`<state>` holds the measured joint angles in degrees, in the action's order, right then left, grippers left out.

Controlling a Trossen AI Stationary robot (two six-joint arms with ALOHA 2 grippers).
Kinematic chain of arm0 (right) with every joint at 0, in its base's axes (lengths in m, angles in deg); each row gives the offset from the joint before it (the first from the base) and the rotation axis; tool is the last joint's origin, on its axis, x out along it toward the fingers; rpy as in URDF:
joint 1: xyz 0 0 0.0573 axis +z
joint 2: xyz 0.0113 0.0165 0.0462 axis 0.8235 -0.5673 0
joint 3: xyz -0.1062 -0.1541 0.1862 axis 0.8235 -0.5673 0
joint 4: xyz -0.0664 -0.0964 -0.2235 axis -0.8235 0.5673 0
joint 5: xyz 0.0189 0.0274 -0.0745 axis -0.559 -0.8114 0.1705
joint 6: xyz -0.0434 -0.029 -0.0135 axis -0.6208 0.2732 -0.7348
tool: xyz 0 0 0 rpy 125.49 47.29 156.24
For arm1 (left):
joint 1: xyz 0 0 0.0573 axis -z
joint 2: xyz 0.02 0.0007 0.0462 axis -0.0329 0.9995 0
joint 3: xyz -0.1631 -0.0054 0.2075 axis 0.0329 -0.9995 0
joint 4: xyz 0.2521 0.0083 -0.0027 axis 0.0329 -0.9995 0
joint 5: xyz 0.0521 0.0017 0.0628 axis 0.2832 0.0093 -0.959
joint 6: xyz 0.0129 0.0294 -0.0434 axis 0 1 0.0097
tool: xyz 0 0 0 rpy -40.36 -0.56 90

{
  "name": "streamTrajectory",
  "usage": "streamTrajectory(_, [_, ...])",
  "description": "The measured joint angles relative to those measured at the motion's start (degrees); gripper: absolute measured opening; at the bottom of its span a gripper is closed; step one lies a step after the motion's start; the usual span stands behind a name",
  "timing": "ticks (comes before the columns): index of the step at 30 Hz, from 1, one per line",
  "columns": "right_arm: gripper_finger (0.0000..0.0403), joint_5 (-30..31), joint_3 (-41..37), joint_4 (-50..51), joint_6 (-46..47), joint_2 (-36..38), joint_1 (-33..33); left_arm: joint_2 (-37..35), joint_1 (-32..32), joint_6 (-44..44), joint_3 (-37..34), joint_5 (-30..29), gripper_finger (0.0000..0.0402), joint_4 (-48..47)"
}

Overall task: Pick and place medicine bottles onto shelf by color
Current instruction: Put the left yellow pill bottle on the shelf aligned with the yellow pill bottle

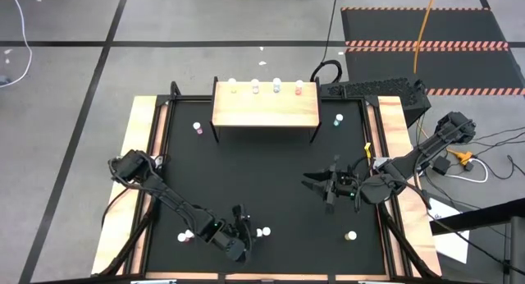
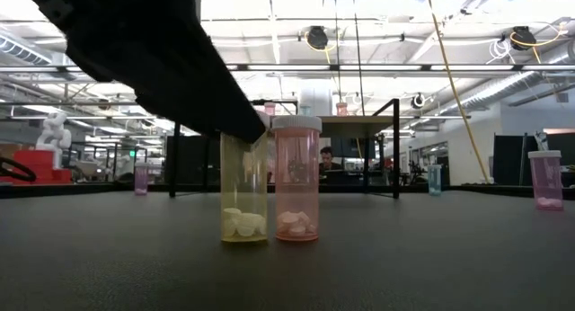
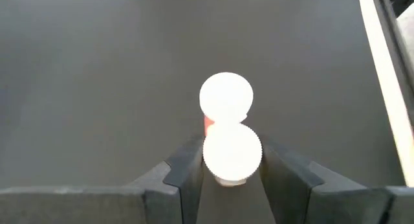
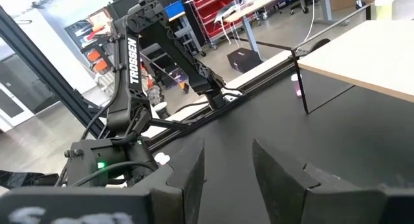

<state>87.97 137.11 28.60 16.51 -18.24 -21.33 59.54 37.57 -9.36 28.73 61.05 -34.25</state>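
Note:
A yellow bottle point(image 2: 243, 192) and a pink bottle point(image 2: 296, 181) stand upright side by side on the black table, near its front edge. My left gripper point(image 1: 244, 235) is down over the yellow bottle, shut on its white cap point(image 3: 231, 153). The pink bottle's cap point(image 3: 225, 98) lies just beyond the fingers. The shelf point(image 1: 266, 112) stands at the far side, with several bottles point(image 1: 255, 86) along its far edge. My right gripper point(image 1: 324, 185) is open and empty above the table's right half. My left gripper pinches the yellow bottle at its white cap point(image 3: 213, 160), one finger point(image 3: 189, 169) on each side. The fingers come from above, slanting down. The bottle stands upright with its base on the table point(image 2: 243, 241), close against the pink bottle.
Loose bottles stand on the table: a pink one point(image 1: 198, 128) left of the shelf, a blue-green one point(image 1: 338, 119) right of it, two point(image 1: 184, 236) at the front left and one point(image 1: 351, 235) at the front right. Wooden strips point(image 1: 141, 153) edge the table.

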Motion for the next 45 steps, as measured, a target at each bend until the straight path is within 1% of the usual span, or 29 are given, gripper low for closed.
streamTrajectory(4, [0.0123, 0.0, 0.0, -0.2, 0.0, 0.0, 0.0, -0.2, -0.3, -0.1, 0.0, 0.5, 0.014, -0.5])
streamTrajectory(8, [0.0123, 0.0, 0.0, -0.2, -0.1, 0.0, 0.0, -2.5, -1.3, -0.5, 0.0, 0.7, 0.014, -3.3])
streamTrajectory(15, [0.0123, 0.0, 0.0, -0.2, -0.9, 0.0, 0.0, -9.5, -4.5, 1.4, -0.1, 0.6, 0.014, -10.3])
streamTrajectory(20, [0.0123, 0.0, 0.0, -0.2, -1.2, 0.0, 0.0, -17.3, -8.6, 3.2, -0.1, 0.6, 0.014, -17.6])
streamTrajectory(26, [0.0123, 0.0, 0.0, 0.0, -3.8, 0.6, 0.0, -27.8, -18.2, 3.8, -0.1, 0.6, 0.014, -29.4])
streamTrajectory(31, [0.0123, 0.0, 0.0, 0.2, -7.1, 2.3, -1.0, -34.1, -28.8, 6.1, -0.1, 0.5, 0.014, -34.1])
streamTrajectory(36, [0.0123, -0.3, 0.0, 1.2, -12.0, 3.8, -2.9, -35.7, -38.9, 10.6, -0.1, 1.8, 0.014, -32.8])
streamTrajectory(42, [0.0123, -8.6, 0.0, 4.0, -14.1, 5.3, -8.1, -35.6, -49.2, 14.5, -0.1, 6.4, 0.014, -31.3])
streamTrajectory(45, [0.0123, -10.5, 0.0, 4.7, -13.8, 5.4, -11.1, -35.6, -53.3, 17.9, -0.1, 8.1, 0.014, -29.9])
